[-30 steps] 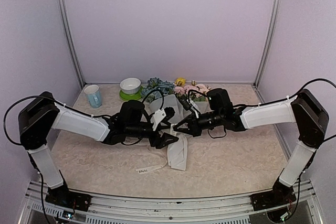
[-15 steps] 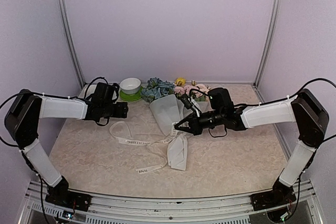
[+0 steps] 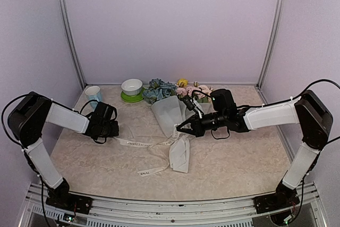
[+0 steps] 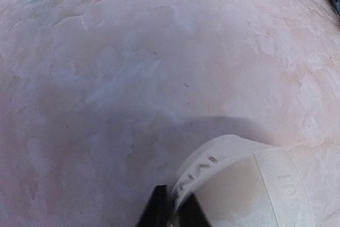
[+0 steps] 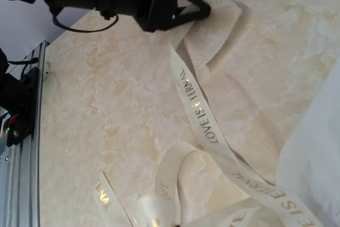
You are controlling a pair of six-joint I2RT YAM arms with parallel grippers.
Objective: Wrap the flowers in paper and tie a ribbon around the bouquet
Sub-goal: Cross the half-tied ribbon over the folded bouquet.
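Having dropped, left pincer [image 3: 116, 130] nips ribbon [image 3: 140, 143].

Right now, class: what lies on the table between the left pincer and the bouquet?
Cream lettered ribbon runs from the left pincer across to the bouquet; the top and right wrist views both show it.

left end effector [image 4: 171, 212]: blurred, cut by bottom edge | ribbon [image 4: 234, 179]: loop cropped | paper [image 5: 319, 152]: cropped right
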